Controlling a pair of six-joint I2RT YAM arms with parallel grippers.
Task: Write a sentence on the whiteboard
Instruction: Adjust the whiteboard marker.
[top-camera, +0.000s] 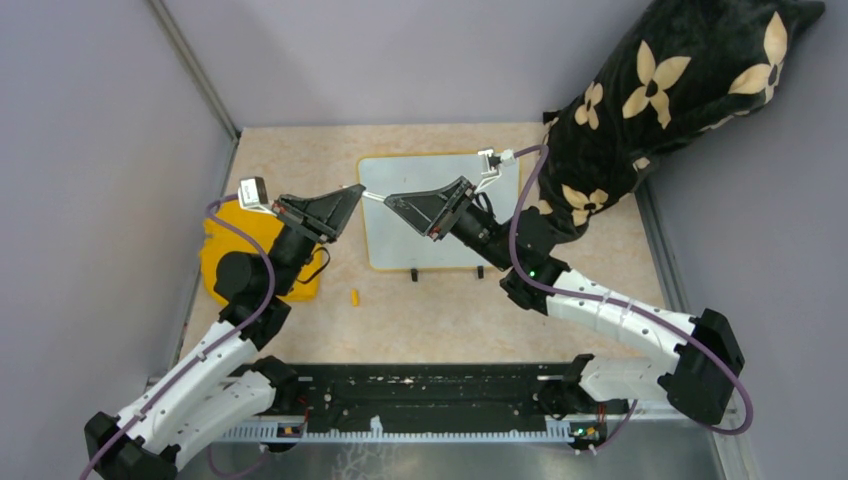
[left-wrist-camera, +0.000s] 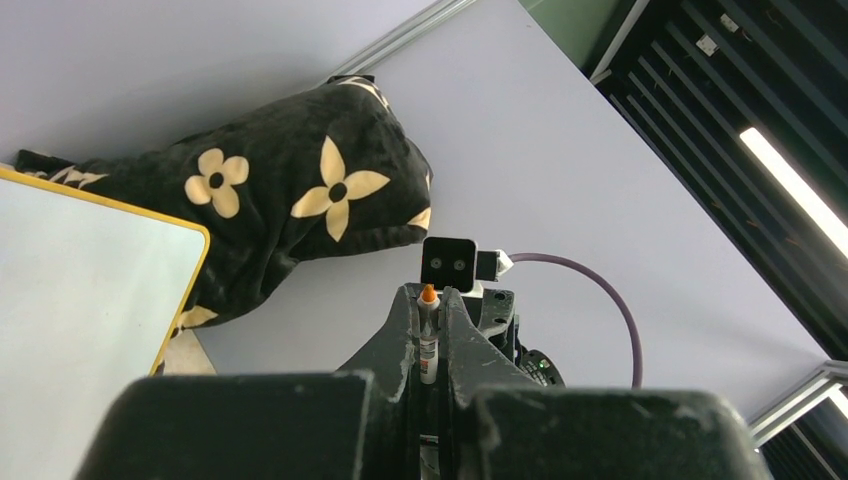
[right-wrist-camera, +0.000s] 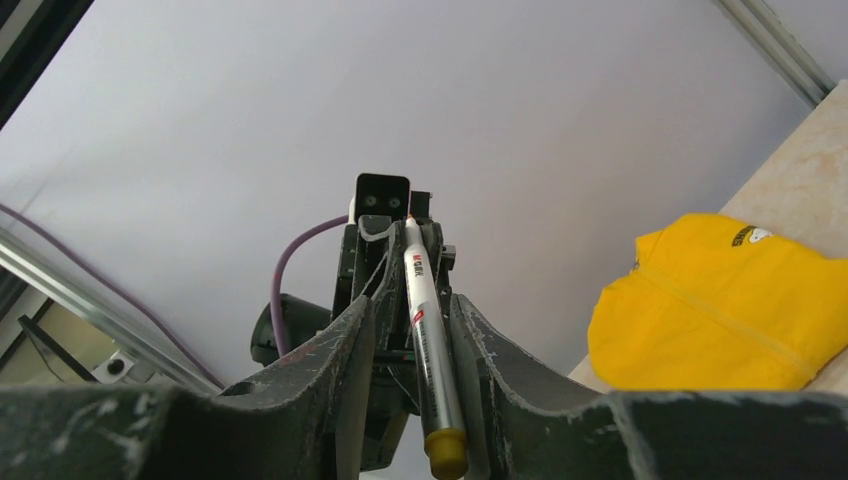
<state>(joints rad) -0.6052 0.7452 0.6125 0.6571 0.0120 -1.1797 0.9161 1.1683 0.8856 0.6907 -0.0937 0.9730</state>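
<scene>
Marker (right-wrist-camera: 425, 330) looks light, stiff, slick; best held mid-barrel. Left tool (left-wrist-camera: 430, 300) clamped on marker; right tool (right-wrist-camera: 415, 305) around it, grip unclear.

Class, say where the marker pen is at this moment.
In the top view, the marker pen spans the air between the left tool and the right tool, above the left edge of the whiteboard.

Table (top-camera: 450, 320): beige marbled top, grey walls at 9, 12 and 3 o'clock.
Whiteboard (top-camera: 400, 245): flat, centre toward 12 o'clock, yellow rim, two black feet on 6 o'clock edge.
Yellow cloth (top-camera: 215, 250): flat, 9 o'clock.
Small yellow piece (top-camera: 354, 296): 7 o'clock, between cloth and whiteboard, touching neither.
Black cushion (top-camera: 660, 90), cream flowers: 2 o'clock, against wall.
Black rail (top-camera: 430, 395): 6 o'clock edge.
</scene>
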